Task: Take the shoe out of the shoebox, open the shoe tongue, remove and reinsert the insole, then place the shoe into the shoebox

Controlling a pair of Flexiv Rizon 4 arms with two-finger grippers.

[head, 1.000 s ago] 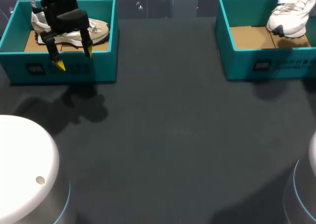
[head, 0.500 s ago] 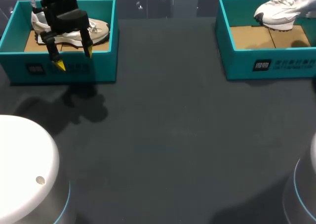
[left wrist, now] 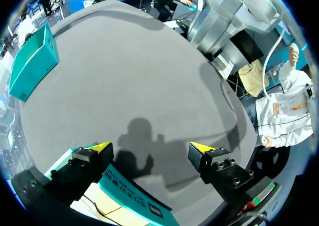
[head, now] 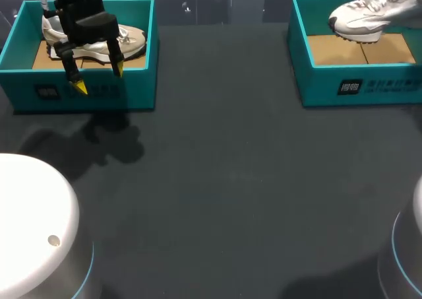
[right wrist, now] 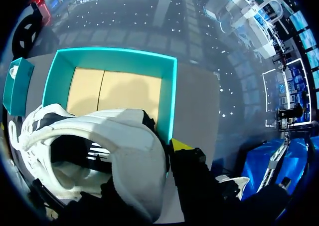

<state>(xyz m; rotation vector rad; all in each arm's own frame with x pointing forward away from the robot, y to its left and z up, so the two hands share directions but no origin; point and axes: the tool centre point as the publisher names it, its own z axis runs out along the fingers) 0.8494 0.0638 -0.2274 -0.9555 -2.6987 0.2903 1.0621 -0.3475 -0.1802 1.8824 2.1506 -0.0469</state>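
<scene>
A white shoe hangs over the right teal shoebox, toe pointing left, its heel running out of the head view. In the right wrist view my right gripper is shut on the heel collar of the white shoe; one yellow fingertip shows outside, the other is hidden inside the shoe. Below it lies the open box with a bare cardboard floor. My left gripper stands open over the front wall of the left shoebox, which holds a beige shoe. Nothing is between its fingers.
The dark table stretches between the two boxes. White rounded arm bases sit at the front left and at the front right edge. In the left wrist view the right box shows far across the table.
The white shoe has swung left and levelled out over the right box, from steeply toe-down to nearly flat. The left arm has not moved.
</scene>
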